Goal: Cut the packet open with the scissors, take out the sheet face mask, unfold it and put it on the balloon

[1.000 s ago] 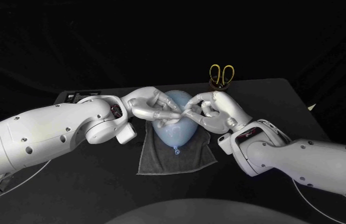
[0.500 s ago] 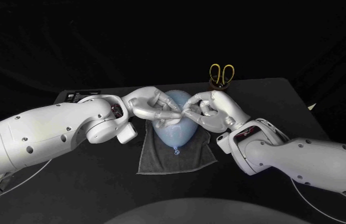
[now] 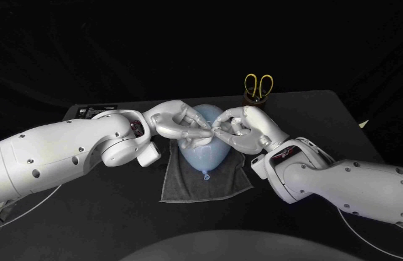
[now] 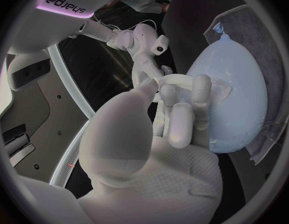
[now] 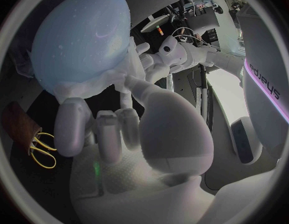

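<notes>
— What takes up the most room?

— The black table (image 3: 323,106). In the middle of it lies a grey towel (image 3: 189,185), spread flat, with its near edge a little uneven.

— And the balloon?

— The pale blue balloon (image 3: 205,153) lies on the towel's far half, its knot pointing to the near side. Both hands meet over its far end.

— How is the left hand set?

— The left hand (image 3: 176,124) comes in from the left. Its fingers are curled in and, with the thumb, they are closed on a pale fold of the sheet face mask (image 4: 181,79) just above the balloon's skin.

— The right one?

— The right hand (image 3: 243,130) comes from the right, fingertips touching those of the left hand. Its fingers are curled at the mask's ragged edge, with the thumb raised toward it. I cannot tell whether it truly pinches the sheet.

— Where does the mask sit, then?

— On the balloon's far end, between the two hands. It is thin and see-through, clinging to the blue surface.

— Anything else?

— At the far right, well apart from the hands, a brown holder (image 3: 256,102) stands upright. The yellow-handled scissors (image 3: 258,86) stand in it, handles up.
</notes>
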Action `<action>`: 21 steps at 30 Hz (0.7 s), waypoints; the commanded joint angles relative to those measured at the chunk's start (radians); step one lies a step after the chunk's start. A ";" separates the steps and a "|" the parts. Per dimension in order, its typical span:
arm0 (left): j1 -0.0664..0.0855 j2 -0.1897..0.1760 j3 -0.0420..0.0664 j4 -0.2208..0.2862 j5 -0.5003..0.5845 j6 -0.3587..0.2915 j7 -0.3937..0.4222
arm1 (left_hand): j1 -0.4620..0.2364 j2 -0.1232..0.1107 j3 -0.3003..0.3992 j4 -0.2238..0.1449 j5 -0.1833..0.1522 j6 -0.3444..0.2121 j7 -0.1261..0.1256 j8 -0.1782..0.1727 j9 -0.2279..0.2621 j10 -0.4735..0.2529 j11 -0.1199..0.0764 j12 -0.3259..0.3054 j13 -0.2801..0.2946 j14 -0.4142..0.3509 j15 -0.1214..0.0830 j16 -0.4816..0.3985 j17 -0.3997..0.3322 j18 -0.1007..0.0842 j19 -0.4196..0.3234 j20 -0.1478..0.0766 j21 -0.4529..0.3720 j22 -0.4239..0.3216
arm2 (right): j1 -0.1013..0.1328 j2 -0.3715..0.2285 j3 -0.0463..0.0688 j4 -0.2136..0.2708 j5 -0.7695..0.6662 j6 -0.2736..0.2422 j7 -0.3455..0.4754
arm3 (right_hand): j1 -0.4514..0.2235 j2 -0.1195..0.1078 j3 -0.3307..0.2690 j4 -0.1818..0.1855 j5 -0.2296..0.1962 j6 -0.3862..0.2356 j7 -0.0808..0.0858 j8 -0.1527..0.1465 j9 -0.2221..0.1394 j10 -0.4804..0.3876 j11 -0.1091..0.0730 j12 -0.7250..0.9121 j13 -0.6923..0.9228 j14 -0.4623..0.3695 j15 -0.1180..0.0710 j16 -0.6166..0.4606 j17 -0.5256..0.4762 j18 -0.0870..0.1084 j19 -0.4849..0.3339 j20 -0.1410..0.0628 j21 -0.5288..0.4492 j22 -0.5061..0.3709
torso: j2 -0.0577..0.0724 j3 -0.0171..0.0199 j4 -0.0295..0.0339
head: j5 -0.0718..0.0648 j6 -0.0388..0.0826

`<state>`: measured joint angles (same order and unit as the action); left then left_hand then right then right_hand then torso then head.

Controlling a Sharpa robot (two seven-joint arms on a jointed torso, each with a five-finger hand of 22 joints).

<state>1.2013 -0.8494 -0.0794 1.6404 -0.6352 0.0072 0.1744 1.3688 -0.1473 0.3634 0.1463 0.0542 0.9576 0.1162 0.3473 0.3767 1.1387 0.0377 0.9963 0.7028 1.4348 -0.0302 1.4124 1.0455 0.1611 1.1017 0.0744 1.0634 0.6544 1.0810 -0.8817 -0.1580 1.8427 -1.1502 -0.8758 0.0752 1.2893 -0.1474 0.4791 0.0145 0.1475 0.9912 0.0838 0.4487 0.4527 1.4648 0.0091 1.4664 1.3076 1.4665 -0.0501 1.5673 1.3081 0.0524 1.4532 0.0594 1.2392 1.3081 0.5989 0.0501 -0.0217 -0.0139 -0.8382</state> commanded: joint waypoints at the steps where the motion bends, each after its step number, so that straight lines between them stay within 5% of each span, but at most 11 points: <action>1: 0.000 0.004 0.001 0.003 0.009 0.009 0.016 | 0.012 0.003 0.007 0.000 -0.004 0.009 0.001 0.005 -0.001 0.010 -0.002 0.008 0.005 0.009 0.001 0.005 0.005 -0.002 0.008 -0.001 0.005 0.004 | 0.000 0.003 0.001 0.002 -0.021 0.005 -0.007 | -0.010 -0.003 0.000 0.011 0.026 -0.007 0.000 0.006 -0.002 0.036 0.000 -0.003 0.183 0.104 -0.001 0.003 0.263 0.013 0.000 -0.003 -0.001 0.175 | 0.000 0.0005 -0.0003 | 0.000 0.001; 6: 0.000 0.006 0.001 0.002 0.010 0.012 0.013 | 0.033 0.020 0.027 -0.005 -0.003 0.019 -0.003 0.008 -0.002 0.021 -0.006 0.018 0.021 0.014 -0.002 0.009 0.017 -0.005 0.018 -0.004 0.016 0.021 | 0.000 0.003 0.001 0.004 -0.019 -0.007 -0.001 | -0.017 -0.008 0.000 0.018 0.073 -0.010 -0.001 0.013 -0.005 0.037 0.000 0.000 0.185 0.104 -0.001 0.003 0.263 0.013 0.002 -0.003 0.000 0.176 | 0.000 0.0006 -0.0003 | 0.000 0.000; 13: 0.000 0.007 0.001 0.000 0.028 0.008 0.008 | 0.086 0.067 0.116 -0.037 -0.002 0.027 -0.007 0.019 0.003 0.030 -0.013 0.017 0.030 0.023 -0.010 0.015 0.040 -0.008 0.030 -0.012 0.035 0.045 | 0.000 0.001 0.002 0.004 -0.018 -0.008 -0.002 | -0.018 -0.008 0.000 0.019 0.080 -0.010 -0.001 0.014 -0.005 0.036 0.000 -0.001 0.183 0.104 -0.002 0.003 0.263 0.012 0.002 -0.003 0.001 0.176 | -0.001 0.0004 -0.0002 | 0.001 0.000; 21: 0.000 0.009 0.001 -0.005 0.093 -0.013 -0.002 | 0.037 0.041 0.273 -0.093 0.000 0.025 -0.008 0.063 0.046 0.081 -0.014 0.037 0.073 0.038 -0.012 0.022 0.073 -0.015 0.050 -0.018 0.086 0.108 | 0.000 0.000 0.002 0.004 -0.028 0.010 -0.018 | -0.019 -0.016 -0.002 0.018 0.085 -0.014 0.001 0.014 -0.006 0.034 0.001 -0.005 0.181 0.104 -0.001 0.003 0.263 0.014 -0.001 -0.003 -0.008 0.173 | 0.000 0.0001 -0.0003 | 0.001 -0.002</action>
<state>1.2013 -0.8427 -0.0796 1.6352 -0.5978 0.0054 0.1733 1.4153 -0.1105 0.6299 0.0555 0.0506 0.9774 0.1082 0.4055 0.3902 1.2066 0.0340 1.0293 0.7721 1.4619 -0.0390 1.4299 1.1173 0.1603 1.1457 0.0591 1.1466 0.7598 1.0815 -0.8827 -0.1568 1.8437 -1.1563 -0.8803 0.0634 1.2746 -0.1621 0.4790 0.0280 0.2288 0.9821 0.0857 0.4565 0.4456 1.4646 0.0090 1.4646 1.3081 1.4664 -0.0499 1.5661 1.3075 0.0523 1.4530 0.0595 1.2331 1.3074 0.5983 0.0506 -0.0221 -0.0127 -0.8396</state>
